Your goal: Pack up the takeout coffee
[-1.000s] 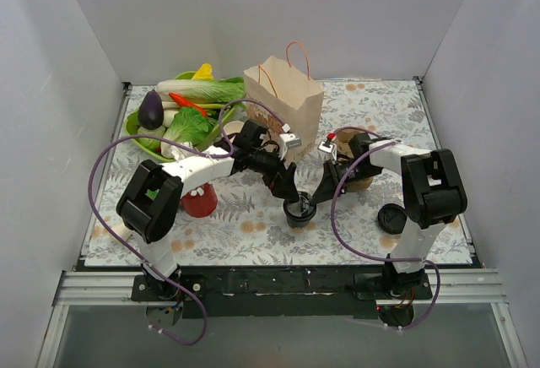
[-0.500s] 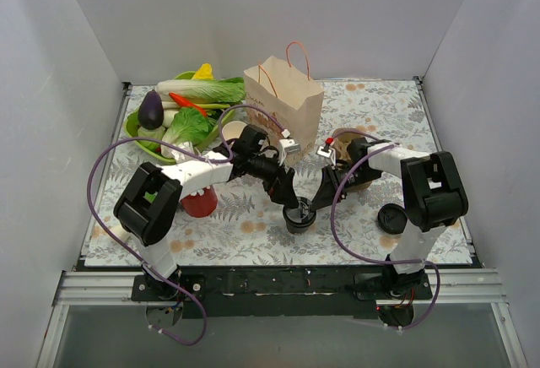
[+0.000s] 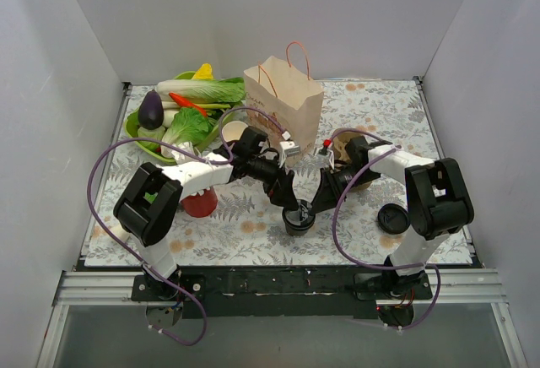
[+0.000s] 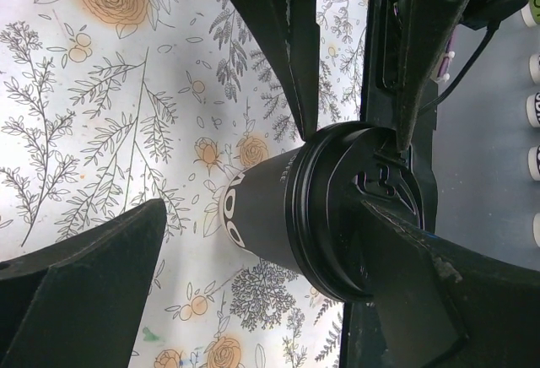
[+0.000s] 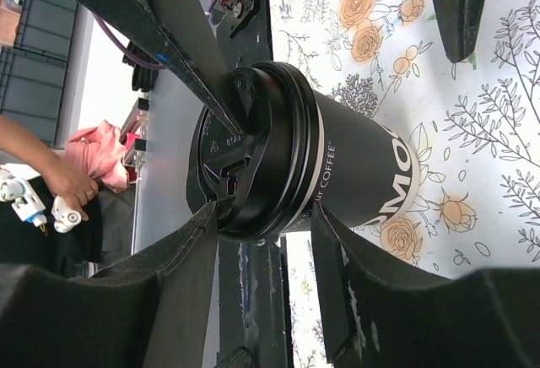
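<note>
The takeout coffee [image 3: 298,215] stands upright, long axis vertical, lid uppermost.

Lidded takeout coffee [image 3: 298,216] near the table's [image 3: 236,237] near edge

A dark paper cup with white lettering, its black lid [image 5: 274,144] on, it appears upright about midway along that edge, though its base is hidden from above.

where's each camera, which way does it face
top external: above and behind the bases, facing down on the table; left arm and right arm show whole.
left wrist: on the left arm, facing the coffee cup; left pincer fingers at bottom.
right wrist: on the right arm, facing the cup's other side; right pincer fingers at bottom.
shared: both wrist views show the cup and the other arm's fingers at its lid.
</note>
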Motion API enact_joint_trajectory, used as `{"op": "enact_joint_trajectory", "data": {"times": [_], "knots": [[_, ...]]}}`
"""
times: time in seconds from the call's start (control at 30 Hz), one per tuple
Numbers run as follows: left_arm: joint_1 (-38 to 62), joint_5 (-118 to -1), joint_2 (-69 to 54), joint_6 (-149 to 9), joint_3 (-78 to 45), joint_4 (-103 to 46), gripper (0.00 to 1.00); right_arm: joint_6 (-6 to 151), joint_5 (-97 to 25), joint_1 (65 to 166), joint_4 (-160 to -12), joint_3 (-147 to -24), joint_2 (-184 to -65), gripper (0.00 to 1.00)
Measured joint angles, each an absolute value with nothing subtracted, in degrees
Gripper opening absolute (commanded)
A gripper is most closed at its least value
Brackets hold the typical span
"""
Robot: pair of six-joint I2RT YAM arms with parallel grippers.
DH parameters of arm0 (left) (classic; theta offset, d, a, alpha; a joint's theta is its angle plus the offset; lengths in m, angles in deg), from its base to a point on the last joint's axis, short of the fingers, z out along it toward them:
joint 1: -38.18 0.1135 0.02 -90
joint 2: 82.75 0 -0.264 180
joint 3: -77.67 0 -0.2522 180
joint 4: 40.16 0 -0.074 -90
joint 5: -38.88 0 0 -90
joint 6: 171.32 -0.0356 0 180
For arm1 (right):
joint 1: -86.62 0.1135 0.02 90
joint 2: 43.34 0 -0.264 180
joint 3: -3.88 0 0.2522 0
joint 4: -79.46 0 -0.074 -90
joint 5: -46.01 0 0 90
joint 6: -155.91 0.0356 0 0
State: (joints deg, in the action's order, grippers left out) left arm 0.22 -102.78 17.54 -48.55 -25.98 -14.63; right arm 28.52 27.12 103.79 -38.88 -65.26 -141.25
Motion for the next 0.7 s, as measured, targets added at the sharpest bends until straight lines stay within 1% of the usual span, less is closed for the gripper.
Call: {"op": "enact_joint_trajectory", "data": {"times": [0.2, 0.47, 0.6, 0.7], "knots": [[-0.1, -103.7, 17.5, -48.8, -26.5, -14.6, 0.94, 26.8, 26.0, 105.4, -40.2, -63.2, -138.9, 0.51], [-0.2, -104.1, 17.5, -49.0, -27.8, -16.2, 0.94, 28.9, 23.9, 106.7, -44.6, -61.5, -136.3, 0.50], [-0.3, -103.7, 16.5, -49.3, -29.2, -18.3, 0.94, 30.0, 21.9, 107.3, -46.9, -60.6, -133.7, 0.54], [-0.4, -103.1, 15.6, -50.0, -29.7, -19.0, 0.94, 29.6, 20.7, 107.6, -47.2, -61.0, -132.7, 0.64]]}}
